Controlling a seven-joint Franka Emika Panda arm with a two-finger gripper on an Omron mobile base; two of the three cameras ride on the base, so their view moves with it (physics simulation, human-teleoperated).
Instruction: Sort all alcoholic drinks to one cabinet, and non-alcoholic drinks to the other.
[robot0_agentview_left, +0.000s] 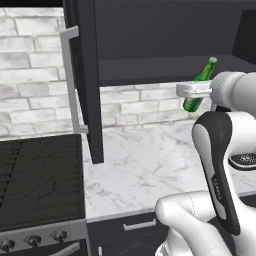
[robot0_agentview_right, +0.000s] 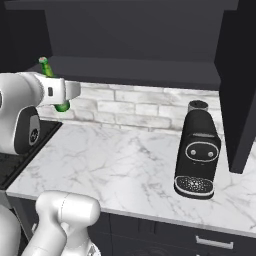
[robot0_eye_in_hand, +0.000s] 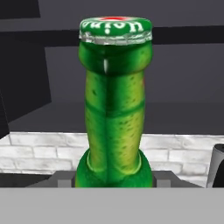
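Observation:
My gripper (robot0_agentview_left: 195, 92) is shut on the green beer bottle (robot0_agentview_left: 205, 74) and holds it tilted in the air, just under the front edge of the open dark cabinet (robot0_agentview_left: 165, 70). From the right base view the gripper (robot0_agentview_right: 62, 95) hides the bottle's body, with the bottle (robot0_agentview_right: 45, 66) neck poking up in front of the cabinet floor (robot0_agentview_right: 130, 66). In the hand view the bottle (robot0_eye_in_hand: 114, 109) stands between the fingers (robot0_eye_in_hand: 162, 178), its green cap on top. The cabinet interior behind it looks dark and bare. Other drinks are out of view.
An open cabinet door (robot0_agentview_left: 86, 75) with a silver bar handle (robot0_agentview_left: 70, 75) hangs at the left, and another door (robot0_agentview_right: 241, 85) at the right. A black coffee machine (robot0_agentview_right: 197, 152) stands on the marble counter (robot0_agentview_right: 115, 160). A dark stove (robot0_agentview_left: 40, 180) lies at the left.

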